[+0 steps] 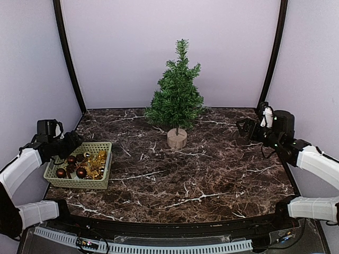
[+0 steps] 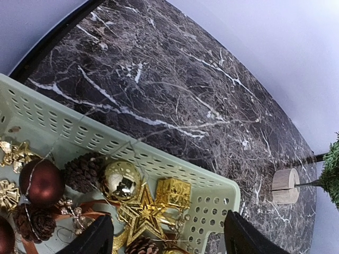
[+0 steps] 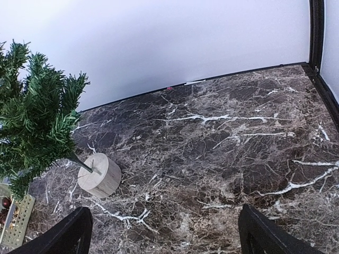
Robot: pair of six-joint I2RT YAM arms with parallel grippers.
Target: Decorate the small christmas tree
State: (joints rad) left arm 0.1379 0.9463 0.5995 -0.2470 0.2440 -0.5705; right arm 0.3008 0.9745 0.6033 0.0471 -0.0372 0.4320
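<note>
The small christmas tree stands upright on its round wooden base at the back middle of the marble table; it also shows in the right wrist view. A pale green basket at the left holds ornaments: a gold ball, a gold star, a gold gift box, a dark red ball and pine cones. My left gripper is open and empty, just above the basket's far end. My right gripper is open and empty above bare table at the right.
Lilac walls with black corner posts close the back and sides. The marble table runs from the basket to the right wall. A black rail edges the front.
</note>
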